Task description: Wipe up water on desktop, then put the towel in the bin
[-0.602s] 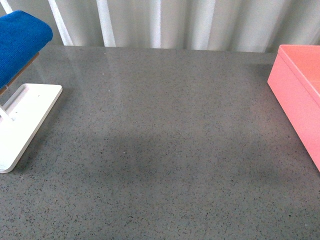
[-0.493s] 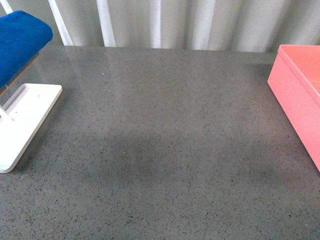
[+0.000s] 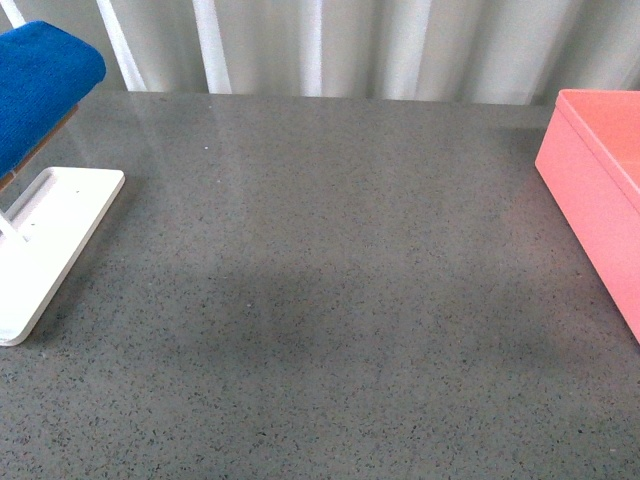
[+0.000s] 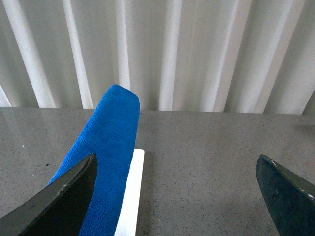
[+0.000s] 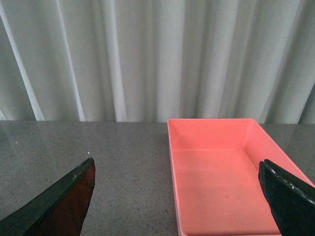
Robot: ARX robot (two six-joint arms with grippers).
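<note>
Blue towel (image 3: 40,85) is being borne by white rack (image 3: 50,240). Jaws of left gripper (image 4: 176,162) and right gripper (image 5: 176,164) are being held spread.

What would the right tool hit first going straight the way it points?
Probably the bin, lying ahead of the open right tool; depth is unclear, so possibly the desktop first.

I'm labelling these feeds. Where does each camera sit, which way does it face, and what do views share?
Front: on the body between the arms, looking over the desktop to the curtain; towel on rack left, bin right; no arm shows.
Left wrist: on the left arm, facing towel and curtain; left gripper, jaws open.
Right wrist: on the right arm, facing bin and curtain; right gripper, jaws open.
Shared: front and left wrist, towel; front and right wrist, bin.
</note>
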